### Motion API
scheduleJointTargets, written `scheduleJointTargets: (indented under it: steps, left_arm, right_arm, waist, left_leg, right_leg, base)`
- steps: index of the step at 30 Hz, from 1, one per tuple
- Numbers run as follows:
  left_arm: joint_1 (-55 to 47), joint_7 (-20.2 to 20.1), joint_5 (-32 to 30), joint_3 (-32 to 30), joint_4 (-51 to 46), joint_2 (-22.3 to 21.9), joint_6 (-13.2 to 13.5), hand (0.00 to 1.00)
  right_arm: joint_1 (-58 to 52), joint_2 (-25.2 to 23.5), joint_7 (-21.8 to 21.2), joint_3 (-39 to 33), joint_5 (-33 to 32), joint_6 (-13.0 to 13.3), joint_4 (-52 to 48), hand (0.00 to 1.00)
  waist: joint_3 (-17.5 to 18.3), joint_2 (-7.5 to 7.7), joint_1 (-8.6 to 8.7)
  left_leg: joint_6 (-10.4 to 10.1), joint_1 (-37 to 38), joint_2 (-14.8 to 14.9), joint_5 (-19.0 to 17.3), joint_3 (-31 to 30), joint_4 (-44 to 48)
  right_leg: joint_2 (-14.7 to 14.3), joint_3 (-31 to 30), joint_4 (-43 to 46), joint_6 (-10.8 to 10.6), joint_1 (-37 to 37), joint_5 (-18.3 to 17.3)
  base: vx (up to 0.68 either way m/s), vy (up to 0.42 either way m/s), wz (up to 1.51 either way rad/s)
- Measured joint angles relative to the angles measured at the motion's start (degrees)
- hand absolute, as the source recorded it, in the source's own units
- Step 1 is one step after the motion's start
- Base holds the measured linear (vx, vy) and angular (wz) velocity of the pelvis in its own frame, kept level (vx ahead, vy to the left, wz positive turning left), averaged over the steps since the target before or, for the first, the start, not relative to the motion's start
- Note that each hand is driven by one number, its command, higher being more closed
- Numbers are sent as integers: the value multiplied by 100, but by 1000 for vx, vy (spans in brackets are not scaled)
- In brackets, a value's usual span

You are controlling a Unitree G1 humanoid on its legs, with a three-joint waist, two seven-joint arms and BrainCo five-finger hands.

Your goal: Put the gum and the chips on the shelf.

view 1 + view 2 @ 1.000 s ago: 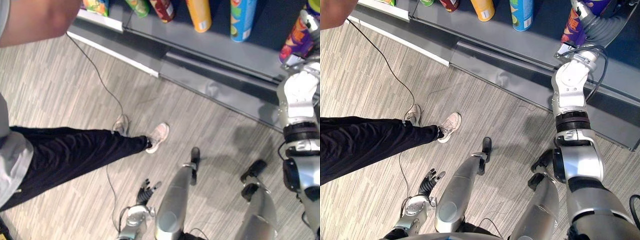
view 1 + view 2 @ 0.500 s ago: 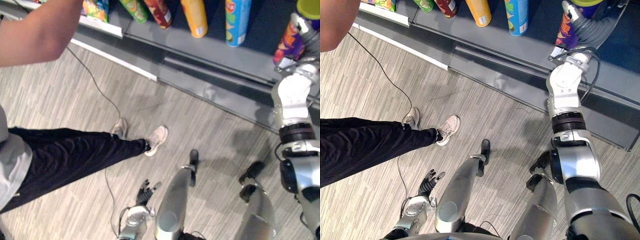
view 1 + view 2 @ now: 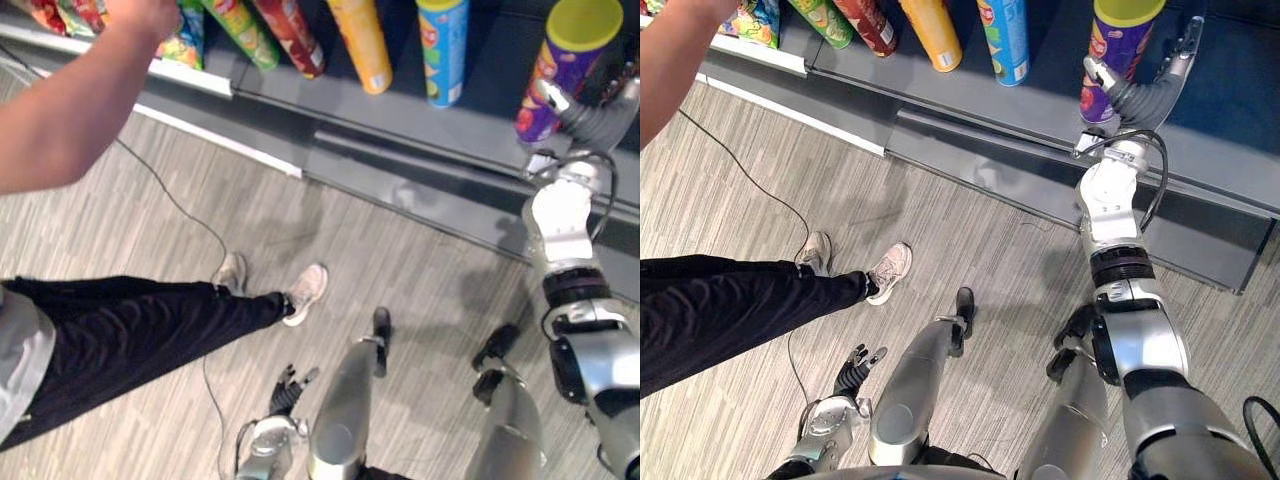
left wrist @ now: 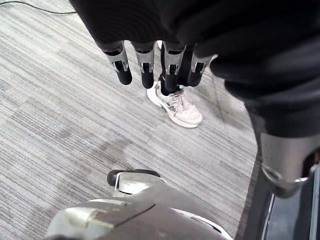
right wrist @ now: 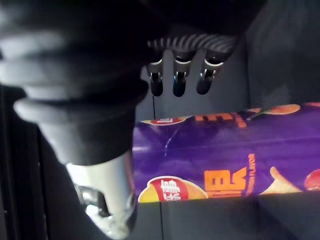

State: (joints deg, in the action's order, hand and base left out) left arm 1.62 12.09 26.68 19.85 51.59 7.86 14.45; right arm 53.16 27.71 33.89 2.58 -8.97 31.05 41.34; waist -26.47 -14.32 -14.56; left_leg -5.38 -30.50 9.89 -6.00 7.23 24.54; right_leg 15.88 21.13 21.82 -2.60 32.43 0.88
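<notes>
While working outward from the spot farthest short of the shelf, find the left hand (image 3: 853, 368) low above the grey plank floor (image 3: 970, 230), fingers (image 4: 146, 66) straight and loosely apart, holding nothing. Next toward the shelf, note a person's pale shoe (image 3: 889, 270), toe pointing at the shelf, on a leg (image 3: 730, 312) in black trousers stretched across the floor from the side of the shelf's left end. Closer in, meet the shelf (image 3: 1040, 98) itself: a low dark grey board behind a stepped base. Up at its right part, see the right hand (image 3: 1143, 98) reaching over the front edge to the chips (image 3: 1118, 45), a purple can with a yellow-green lid, standing upright on the shelf board. Read the fingers (image 5: 179, 82) as wide: straight, spread past one side of the can and clear of it, with the thumb lying along the opposite side; cannot tell whether the thumb touches the can. Along the shelf to the left of the chips, find a blue can (image 3: 1005, 40), an orange can (image 3: 932, 30), a red can (image 3: 868, 22) and a green can (image 3: 825, 20), upright in a row and apart from one another. At the shelf's far left end, spot bright snack bags (image 3: 185, 40) on a paler ledge, and a person's bare arm (image 3: 70, 110) stretched out to them.
</notes>
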Motion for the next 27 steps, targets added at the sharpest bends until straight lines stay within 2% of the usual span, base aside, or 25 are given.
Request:
scheduleJointTargets:
  steps: [9,11,14,22,27]
  left_arm:
    - [-21,-75,190,-157,109,-39,-1,0]
    - [-23,-112,193,-236,110,-46,3,0]
    - [-28,-151,198,-296,209,-40,4,0]
    - [-200,-335,195,-748,196,-33,59,0]
    - [-466,-614,332,-1107,-30,-17,-71,0]
  right_arm:
    - [-257,-110,-54,-34,-6,-66,250,0]
    - [-334,-152,-60,-47,-6,-87,255,0]
    - [-427,-196,-111,-49,-25,-93,255,0]
    - [-1219,-484,-665,-205,-296,-169,187,0]
    - [-2304,-710,-1211,-231,-508,-315,-714,0]
  waist:
    - [-10,14,53]
    - [-46,65,54]
    - [-67,95,214]
    - [-252,365,522]
    - [-386,611,722]
  left_leg:
    - [-26,237,102,-18,63,-66]
    - [-31,387,103,-12,165,-153]
    - [-31,545,99,-13,194,-232]
    - [-35,1176,100,-33,355,-460]
    - [-84,1857,87,-13,507,-905]
  right_leg:
    - [-179,-33,-234,10,-254,71]
    - [-190,-107,-295,10,-311,107]
    - [-201,-126,-396,-19,-465,138]
    - [-261,-206,-592,-42,-976,153]
    - [-349,-250,-880,-94,-1510,159]
  base:
    - [33,6,-7]
    - [36,13,-16]
    - [46,22,-6]
    - [57,26,-8]
    - [53,16,-11]
